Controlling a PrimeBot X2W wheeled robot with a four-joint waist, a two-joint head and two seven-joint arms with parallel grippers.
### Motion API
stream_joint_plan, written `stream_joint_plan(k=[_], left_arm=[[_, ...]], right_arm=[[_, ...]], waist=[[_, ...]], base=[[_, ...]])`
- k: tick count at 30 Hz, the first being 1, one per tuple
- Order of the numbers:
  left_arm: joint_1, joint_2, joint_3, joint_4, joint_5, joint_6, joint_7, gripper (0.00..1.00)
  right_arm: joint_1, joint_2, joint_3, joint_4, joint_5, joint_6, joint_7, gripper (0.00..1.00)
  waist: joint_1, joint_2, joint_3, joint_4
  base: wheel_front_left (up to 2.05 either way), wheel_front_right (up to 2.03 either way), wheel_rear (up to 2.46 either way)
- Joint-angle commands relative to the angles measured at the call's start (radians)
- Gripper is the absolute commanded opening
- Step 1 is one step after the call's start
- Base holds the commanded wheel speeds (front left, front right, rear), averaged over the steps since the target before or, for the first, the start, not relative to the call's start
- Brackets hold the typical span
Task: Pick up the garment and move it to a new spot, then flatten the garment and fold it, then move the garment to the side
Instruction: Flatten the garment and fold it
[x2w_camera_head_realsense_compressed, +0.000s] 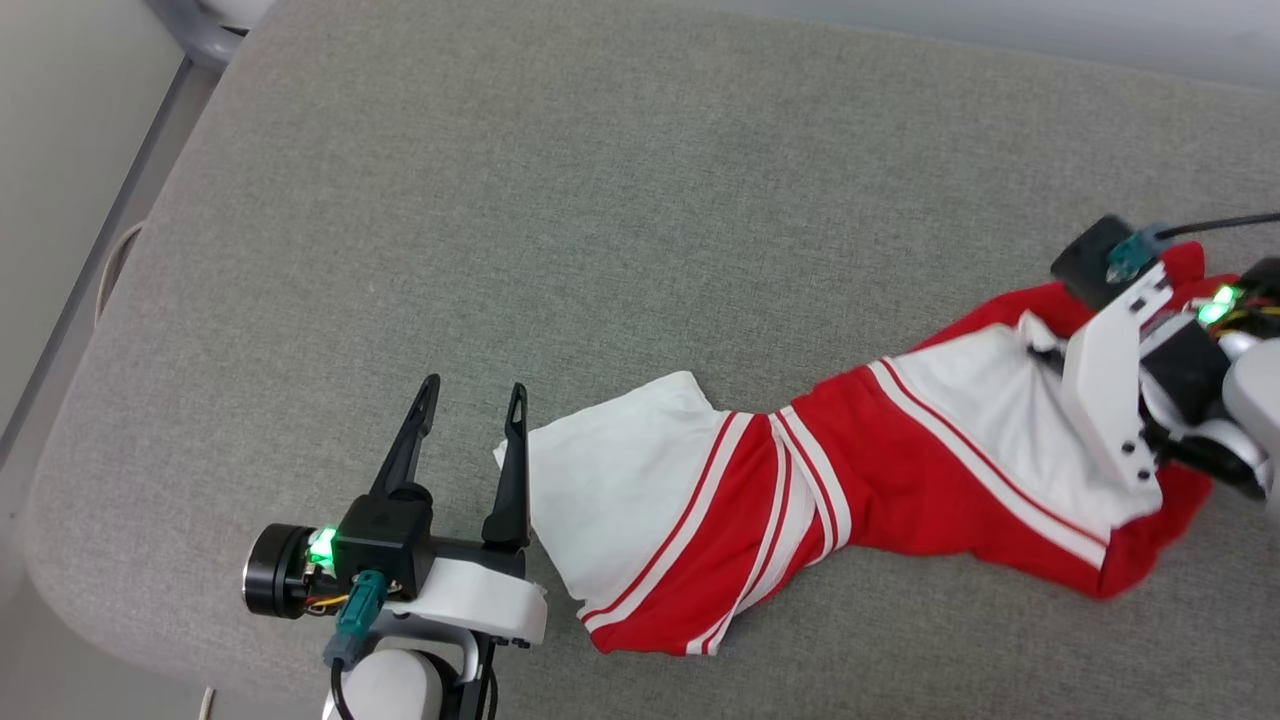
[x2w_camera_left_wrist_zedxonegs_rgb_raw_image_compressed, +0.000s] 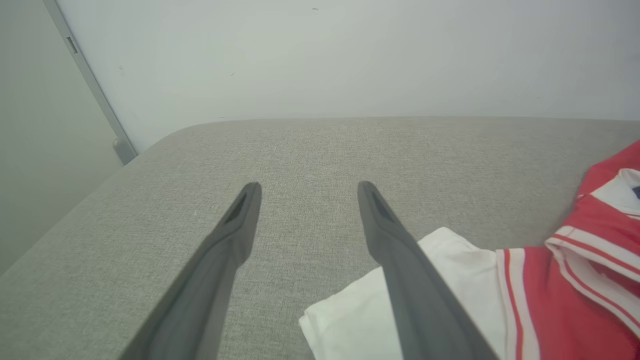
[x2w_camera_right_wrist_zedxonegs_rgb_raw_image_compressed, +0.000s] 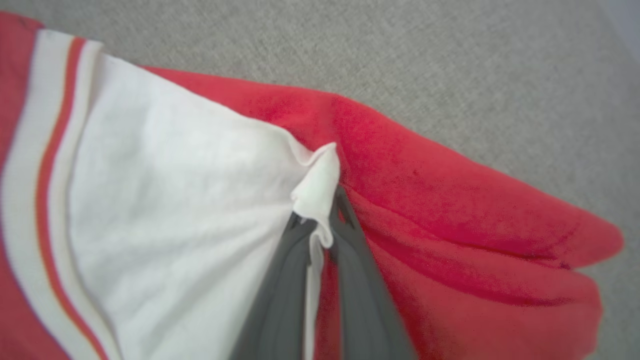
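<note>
Left hand (x2w_camera_head_realsense_compressed: 475, 385) sat near the front left of a grey fabric-covered surface (x2w_camera_head_realsense_compressed: 600, 200), its two long dark fingers spread wide apart and pointing away over the grey weave. The finger nearer the middle of the surface (x2w_camera_left_wrist_zedxonegs_rgb_raw_image_compressed: 400, 260) stood just beside the white end of the garment (x2w_camera_head_realsense_compressed: 900, 470); whether it touched the cloth could not be told. The garment, a red sports jersey with white panels and red-and-white striped trim, lay stretched in a long crumpled band across the right half of the surface. It ran from that white end beside the left hand to a bunched red end at the far right. Its middle was gathered and twisted, so the stripes crossed one another. At the right end, the right hand (x2w_camera_right_wrist_zedxonegs_rgb_raw_image_compressed: 322, 220) had its fingers pressed together on a small fold of white cloth, where the white panel met the red fabric. The pinched fold stood up in a little peak above the fingertips. A pale wall (x2w_camera_left_wrist_zedxonegs_rgb_raw_image_compressed: 350, 60) rose behind the far edge of the surface.
</note>
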Motion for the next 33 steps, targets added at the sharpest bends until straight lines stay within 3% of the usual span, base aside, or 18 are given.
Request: stream_joint_plan(k=[1, 10, 14, 25, 33], left_arm=[[-0.011, -0.001, 0.001, 0.003, -0.001, 0.004, -0.003, 1.00], [0.018, -0.001, 0.014, 0.014, 0.009, 0.001, -0.003, 1.00], [0.044, -0.001, 0.028, 0.018, 0.016, 0.001, -0.003, 1.00], [0.125, 0.000, 0.066, 0.025, 0.034, -0.011, -0.003, 1.00], [0.152, 0.001, 0.084, 0.026, 0.040, -0.019, -0.003, 1.00]], right_arm=[[-0.037, 0.000, -0.010, 0.013, -0.008, -0.002, -0.032, 0.00], [-0.183, 0.014, -0.023, 0.044, -0.063, -0.002, -0.259, 0.00], [-0.149, -0.004, -0.011, 0.016, -0.058, -0.002, -0.321, 0.00], [0.170, -0.109, -0.005, -0.103, -0.011, -0.002, -0.427, 0.00], [0.438, -0.113, -0.093, -0.158, 0.021, -0.002, -0.462, 0.00]], waist=[[-0.0001, 0.0000, -0.009, -0.007], [-0.0001, 0.0000, -0.071, -0.041], [-0.0001, 0.0000, -0.109, -0.063], [-0.0001, 0.0000, -0.204, -0.151], [-0.0001, 0.0000, -0.229, -0.197]], base=[[0.00, 0.00, 0.00], [0.00, 0.00, 0.00], [0.00, 0.00, 0.00], [0.00, 0.00, 0.00], [0.00, 0.00, 0.00]])
